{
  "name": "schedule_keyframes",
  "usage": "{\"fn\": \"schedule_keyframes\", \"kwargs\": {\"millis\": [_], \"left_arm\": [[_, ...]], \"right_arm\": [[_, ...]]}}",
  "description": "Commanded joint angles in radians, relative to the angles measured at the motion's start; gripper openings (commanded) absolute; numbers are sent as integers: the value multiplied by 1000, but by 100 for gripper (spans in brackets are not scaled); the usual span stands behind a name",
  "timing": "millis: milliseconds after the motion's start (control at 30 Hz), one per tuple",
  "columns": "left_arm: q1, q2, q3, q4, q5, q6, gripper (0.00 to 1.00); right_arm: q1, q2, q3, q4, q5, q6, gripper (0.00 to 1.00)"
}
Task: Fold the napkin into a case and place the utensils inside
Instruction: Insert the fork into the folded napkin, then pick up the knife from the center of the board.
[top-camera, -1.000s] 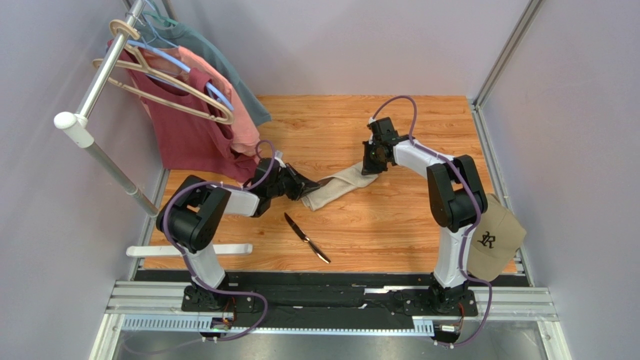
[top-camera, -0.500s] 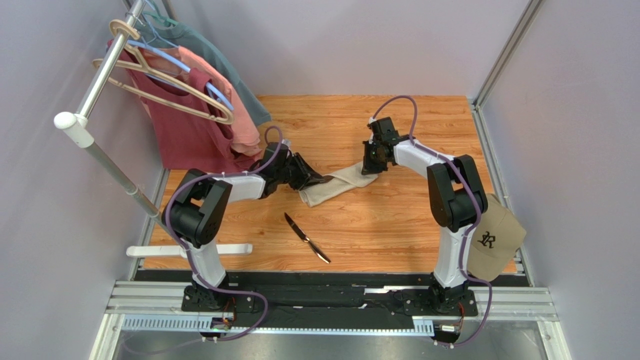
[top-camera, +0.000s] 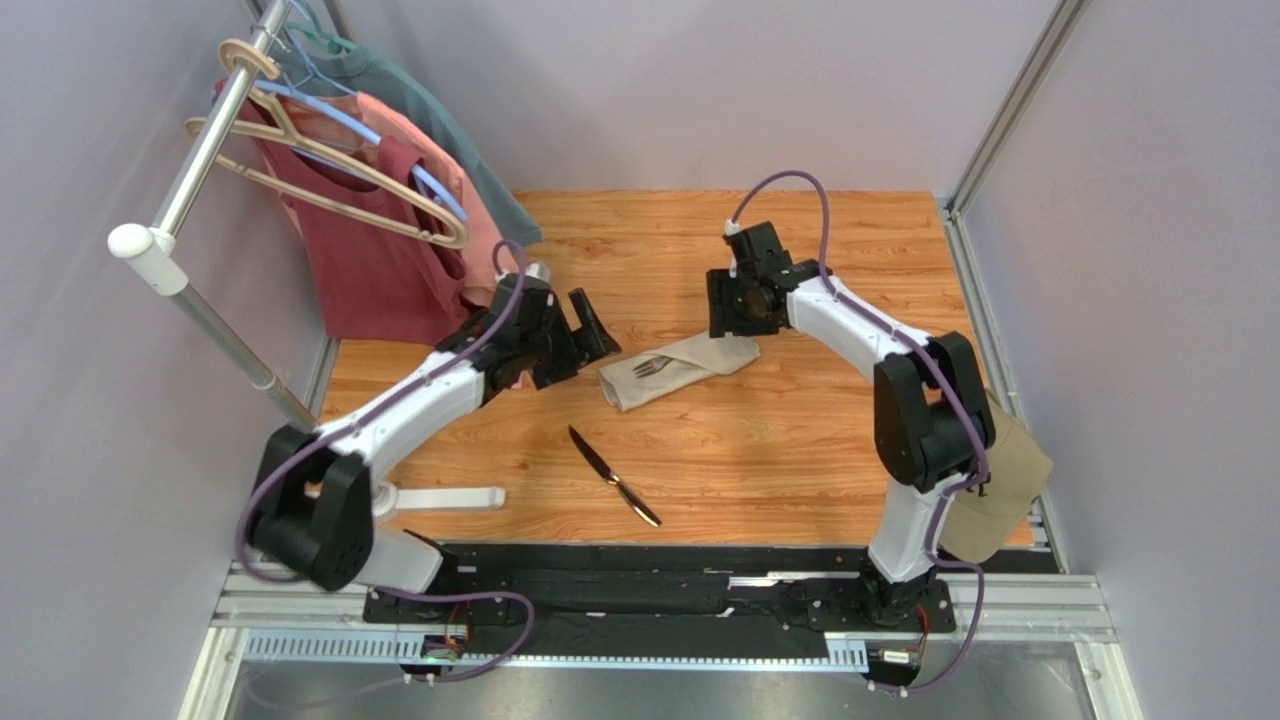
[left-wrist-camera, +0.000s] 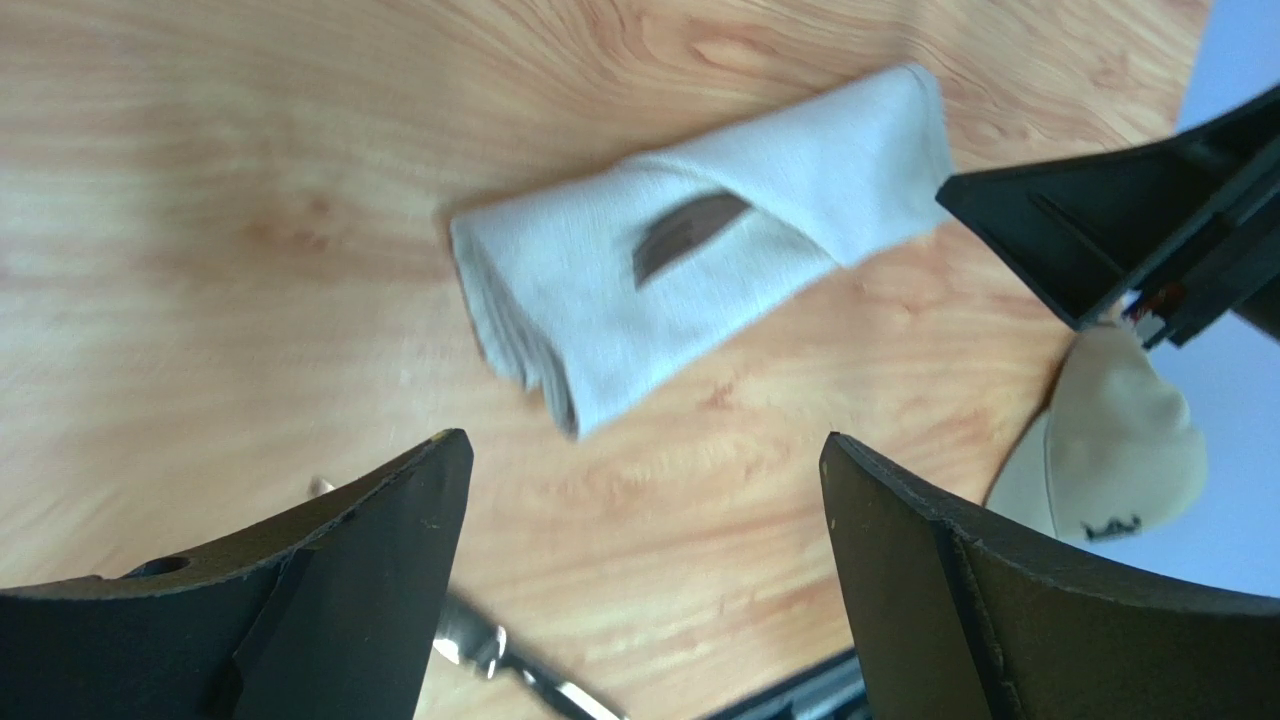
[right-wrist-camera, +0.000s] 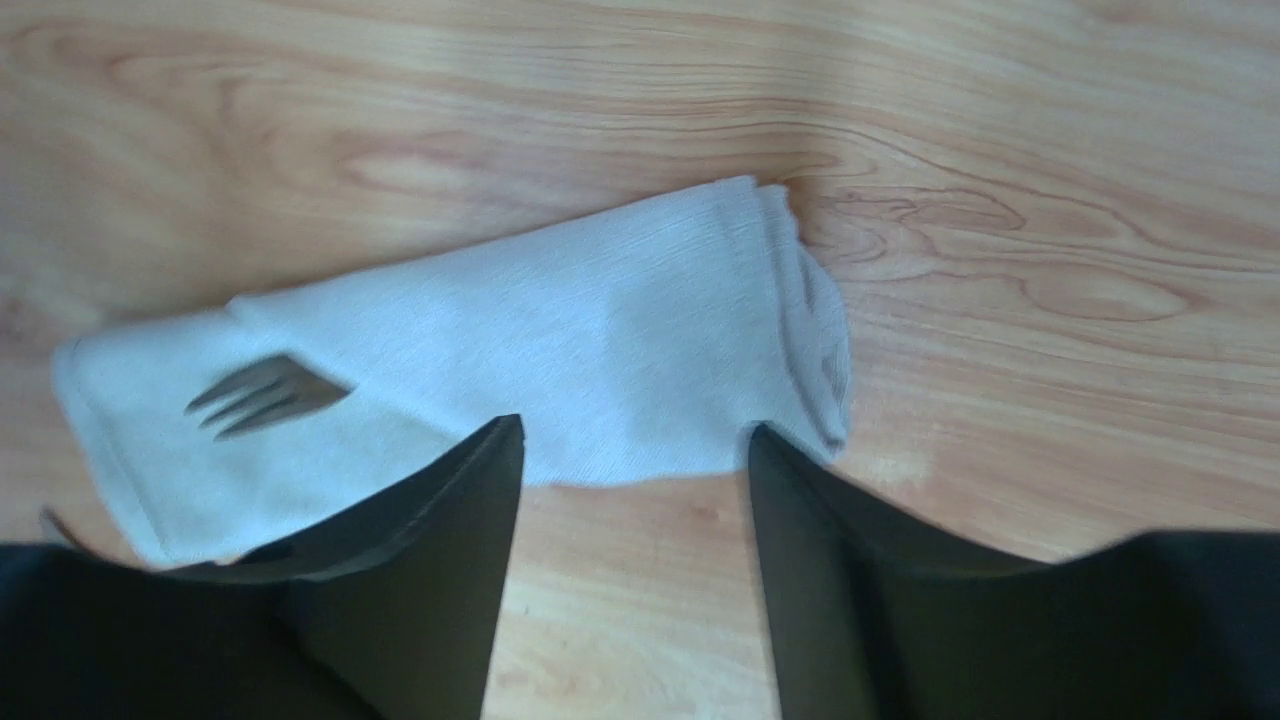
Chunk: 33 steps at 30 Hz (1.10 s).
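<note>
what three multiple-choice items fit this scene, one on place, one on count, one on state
1. Where is the slim dark metal knife relative to the folded beige cloth napkin? A inside it; B on top; C apart, on the wooden table.
2. How many utensils show in the napkin? A one; B two; C none.
3. The left gripper is: A shut on cloth; B open, empty; C shut on knife.
C, it lies alone; A, only the dark metal fork's tines peek out; B, its fingers stand apart.
</note>
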Motion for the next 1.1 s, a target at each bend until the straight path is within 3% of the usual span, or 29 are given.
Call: {"fn": "schedule_keyframes", "kwargs": {"millis": [0,133,233,267,467,700,967,1000,1067], "left_arm": [[-10,-234,-103,-187,-38,102,94],[-14,-493,-160,-355,-6,156,91],[-14,-602,-136,-504,-36,197,91],[-14,-620,-128,-530,-30,212,91],[-14,-699,-81,-711,-94,147,87],[-14,-807,-84,-767,-131,90,85],[-14,-747,-84,-819,-168,24,83],[-14,-721,-84,-824,-168,28,84],[-14,-703,-94,-824,-176,24,85]], "right_arm": [[130,-183,17,-99,99,-69,65],[291,-304,-110,-109,81,-62,66],[456,-349,-202,-86,41,-51,67],[531,-346,-215,-82,38,-46,68],[713,-247,-230,-43,84,-8,66],[780,-85,-190,5,141,-2,54],[780,33,-153,33,147,-57,42],[777,62,-149,33,136,-81,40],[776,94,-137,2,130,-97,25]]}}
